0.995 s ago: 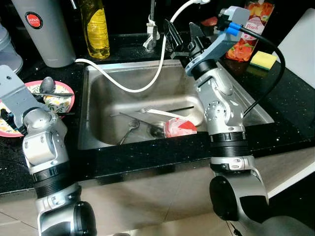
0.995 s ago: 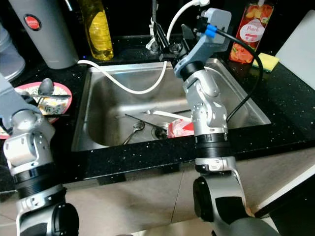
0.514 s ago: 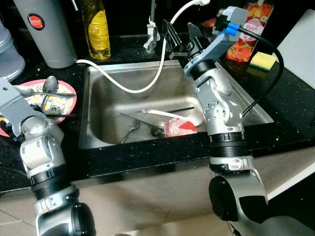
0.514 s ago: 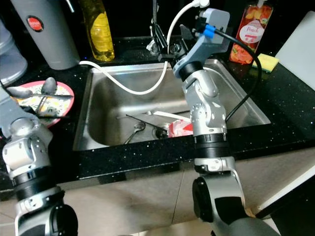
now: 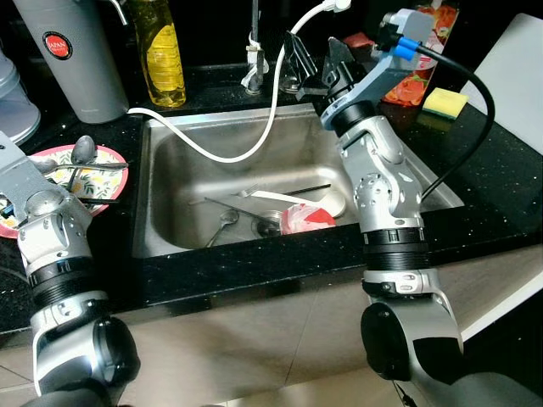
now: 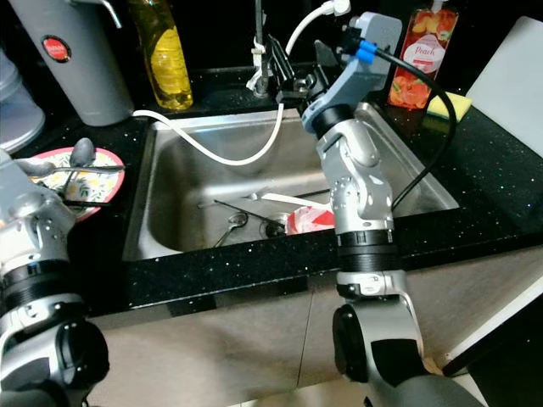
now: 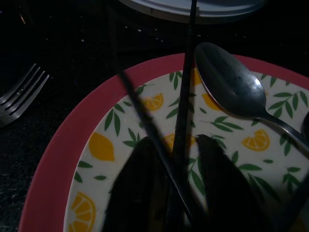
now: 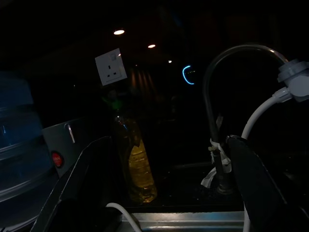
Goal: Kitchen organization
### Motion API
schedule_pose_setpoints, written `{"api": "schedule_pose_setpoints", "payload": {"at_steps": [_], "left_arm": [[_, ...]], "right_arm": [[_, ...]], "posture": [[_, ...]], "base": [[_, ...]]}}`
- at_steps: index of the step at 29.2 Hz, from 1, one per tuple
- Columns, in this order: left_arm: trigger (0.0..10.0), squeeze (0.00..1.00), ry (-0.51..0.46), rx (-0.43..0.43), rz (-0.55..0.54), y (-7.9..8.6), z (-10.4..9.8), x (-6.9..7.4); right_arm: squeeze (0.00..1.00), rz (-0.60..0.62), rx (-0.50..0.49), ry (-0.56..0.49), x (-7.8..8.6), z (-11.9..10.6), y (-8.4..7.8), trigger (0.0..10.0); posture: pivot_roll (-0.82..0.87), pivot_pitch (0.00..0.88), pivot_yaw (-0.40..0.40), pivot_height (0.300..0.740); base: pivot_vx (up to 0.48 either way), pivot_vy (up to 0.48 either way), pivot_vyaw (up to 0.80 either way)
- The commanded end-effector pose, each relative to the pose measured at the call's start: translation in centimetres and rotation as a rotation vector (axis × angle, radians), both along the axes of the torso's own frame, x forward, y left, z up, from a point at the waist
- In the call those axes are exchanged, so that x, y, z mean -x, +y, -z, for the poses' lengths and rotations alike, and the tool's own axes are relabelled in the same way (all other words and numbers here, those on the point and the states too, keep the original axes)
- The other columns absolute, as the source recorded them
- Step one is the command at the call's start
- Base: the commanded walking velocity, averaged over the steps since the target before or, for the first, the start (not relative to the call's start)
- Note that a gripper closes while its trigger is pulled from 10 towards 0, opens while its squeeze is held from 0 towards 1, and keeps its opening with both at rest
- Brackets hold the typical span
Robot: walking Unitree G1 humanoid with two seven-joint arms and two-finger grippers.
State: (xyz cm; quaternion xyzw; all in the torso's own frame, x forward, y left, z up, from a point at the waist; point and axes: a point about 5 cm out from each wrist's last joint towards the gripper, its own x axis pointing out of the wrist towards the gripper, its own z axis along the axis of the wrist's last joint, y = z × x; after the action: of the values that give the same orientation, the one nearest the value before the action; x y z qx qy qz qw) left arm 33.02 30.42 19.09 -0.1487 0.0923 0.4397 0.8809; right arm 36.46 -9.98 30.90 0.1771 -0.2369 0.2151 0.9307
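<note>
While the right tool (image 5: 316,64) hangs above the sink's (image 5: 161,237) back rim beside the faucet (image 8: 227,96), its two black fingers spread wide with nothing between them, the left tool (image 7: 176,193) sits over the pink-rimmed lemon plate (image 7: 63,159) on the black bench (image 5: 212,275) left of the sink. Its fingers stand a little apart with thin dark chopsticks (image 7: 181,121) running between them, though I cannot tell whether they grip. A spoon (image 7: 231,87) lies on that plate, while cutlery (image 5: 225,222) and a red-and-white bowl (image 5: 307,219) lie in the sink.
</note>
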Motion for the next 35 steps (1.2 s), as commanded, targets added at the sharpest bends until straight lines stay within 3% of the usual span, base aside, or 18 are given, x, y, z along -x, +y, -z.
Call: {"api": "schedule_pose_setpoints", "payload": {"at_steps": [1, 13, 19, 20, 21, 22, 24, 25, 35], "left_arm": [[0.0, 0.0, 0.046, 0.043, 0.002, 0.3, 1.3, 0.1], [0.0, 0.0, 0.041, 0.015, -0.009, 0.4, 1.7, 0.3], [0.0, 0.0, -0.009, -0.049, 0.029, 0.3, 0.6, 0.2], [5.8, 0.0, -0.005, -0.069, 0.033, 0.3, 0.4, 0.1], [5.8, 0.0, -0.005, -0.069, 0.033, 0.3, 0.4, 0.1], [10.0, 0.0, 0.003, -0.087, 0.033, 0.3, 0.3, 0.1], [10.0, 0.0, 0.005, -0.088, 0.031, 0.3, 0.3, 0.1], [0.0, 0.0, -0.005, -0.095, 0.041, 0.3, 0.3, 0.1], [0.0, 0.0, -0.026, -0.107, 0.059, 0.7, 0.2, -0.1]], "right_arm": [[0.0, 0.004, -0.007, 0.003, 0.1, 0.0, -0.3, 10.0], [0.0, 0.004, -0.004, 0.005, 0.1, -0.2, -0.4, 10.0], [0.0, 0.0, -0.004, 0.008, 0.1, -0.1, -0.3, 10.0], [0.0, -0.001, -0.004, 0.009, 0.1, -0.1, -0.3, 10.0], [0.0, -0.001, -0.004, 0.009, 0.1, -0.1, -0.3, 10.0], [0.0, -0.001, -0.004, 0.01, 0.1, -0.1, -0.3, 10.0], [0.0, -0.002, -0.004, 0.01, 0.1, -0.1, -0.3, 10.0], [0.0, -0.002, -0.004, 0.009, 0.1, -0.1, -0.3, 10.0], [0.0, -0.002, -0.004, 0.006, 0.1, -0.2, -0.3, 10.0]], "posture": [[0.18, 0.0, 0.047, 0.74], [0.18, 0.0, 0.036, 0.74], [0.18, 0.0, 0.033, 0.74], [0.18, 0.0, 0.033, 0.74], [0.18, 0.0, 0.033, 0.74], [0.19, 0.0, 0.033, 0.74], [0.19, 0.0, 0.033, 0.74], [0.18, 0.0, 0.033, 0.74], [0.18, 0.0, 0.034, 0.74]], "base": [[0.0, 0.0, 0.0], [0.0, 0.0, 0.0], [0.0, 0.0, 0.0], [0.0, 0.0, 0.0], [0.0, 0.0, 0.0], [0.0, 0.0, 0.0], [0.0, 0.0, 0.0], [0.0, 0.0, 0.0], [0.0, 0.0, 0.0]]}}
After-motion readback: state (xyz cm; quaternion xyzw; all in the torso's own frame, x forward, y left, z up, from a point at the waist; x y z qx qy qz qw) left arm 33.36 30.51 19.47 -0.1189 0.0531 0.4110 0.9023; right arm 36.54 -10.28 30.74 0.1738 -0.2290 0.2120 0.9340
